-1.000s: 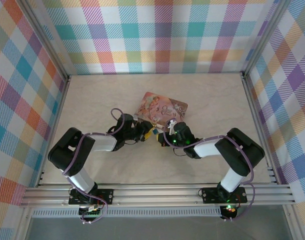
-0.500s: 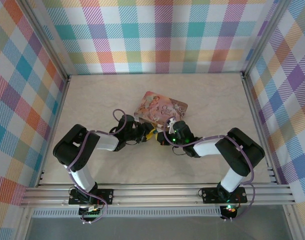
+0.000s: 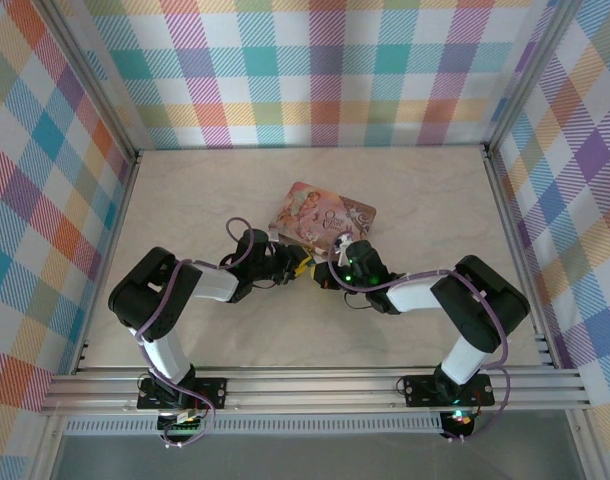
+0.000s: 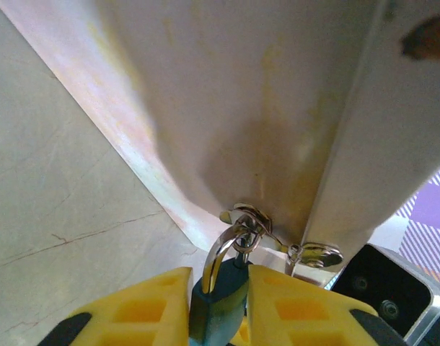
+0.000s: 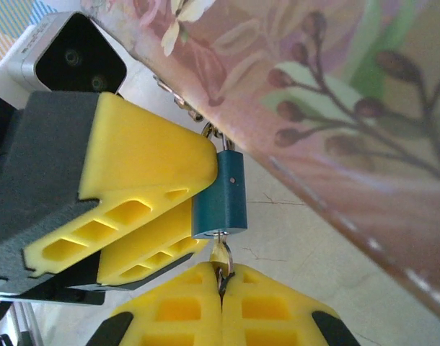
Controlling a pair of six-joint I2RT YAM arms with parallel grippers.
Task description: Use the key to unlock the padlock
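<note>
The blue padlock (image 5: 221, 194) hangs by its thin silvery shackle (image 4: 218, 254) from the hasp ring on the pink tin box (image 5: 335, 108). My left gripper (image 4: 218, 282) is shut on the padlock body, one yellow finger (image 5: 133, 162) on each side. The tiny key (image 5: 221, 254), with a small ring on it, sticks into the padlock's bottom face. My right gripper (image 5: 221, 274) is shut on the key's head just below the padlock. In the top view both grippers, left (image 3: 293, 265) and right (image 3: 330, 270), meet at the near edge of the tin box (image 3: 325, 213).
The tin box lies flat in the middle of the pale marbled table (image 3: 205, 190). Plaid walls close in the left, back and right sides. A second metal clasp (image 4: 317, 254) sits on the tin's edge beside the hasp.
The left arm's elbow has swung a little to the right. Both grippers stay at the padlock, with the right wrist shifted only slightly.
</note>
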